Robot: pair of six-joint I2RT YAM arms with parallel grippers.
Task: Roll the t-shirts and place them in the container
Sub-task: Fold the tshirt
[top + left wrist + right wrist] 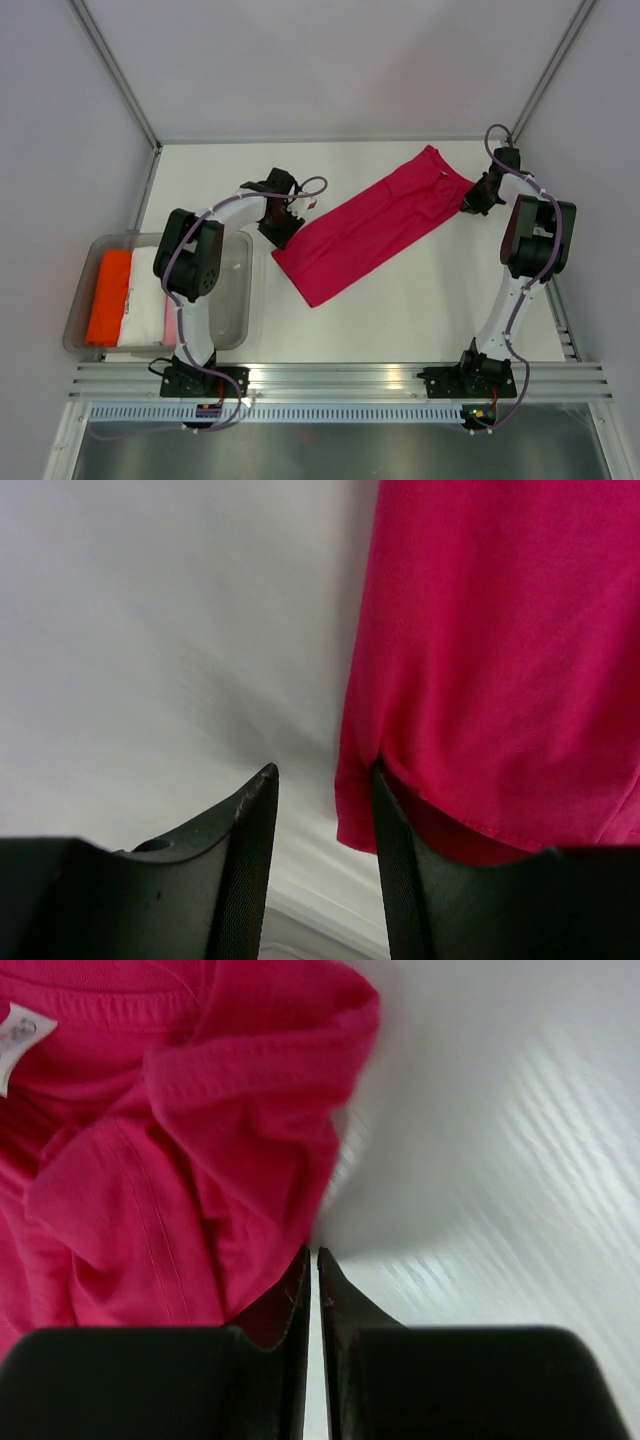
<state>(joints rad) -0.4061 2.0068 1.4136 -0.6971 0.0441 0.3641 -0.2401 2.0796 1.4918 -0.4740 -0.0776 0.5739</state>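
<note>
White worktop (420, 310) fills the space between pale walls, with both arm bases bolted to its near edge. At the near left stands a clear plastic tub (236, 292). It holds folded cloths side by side: an orange one (108, 298) on the left, a white one (147, 295) next to it, and a pale pink sliver (170, 322) at the white one's right edge.

Right of the tub, near the middle of the worktop, lies the magenta t-shirt (365, 235). It is folded lengthwise into a flat strip. Its long axis runs diagonally from the hem at the near left to the collar at the far right.

The left gripper (282, 228) sits at the hem end, its jaws partly apart. Its wrist view shows bare worktop in the gap and the hem corner lying against the right-hand finger (395, 880), not clamped.

At the far end the right gripper (470, 200) sits beside the bunched collar (100, 1005), where a white neck label (20, 1035) shows. Its jaws are all but closed, with only a thin slit between them and no cloth in it.
</note>
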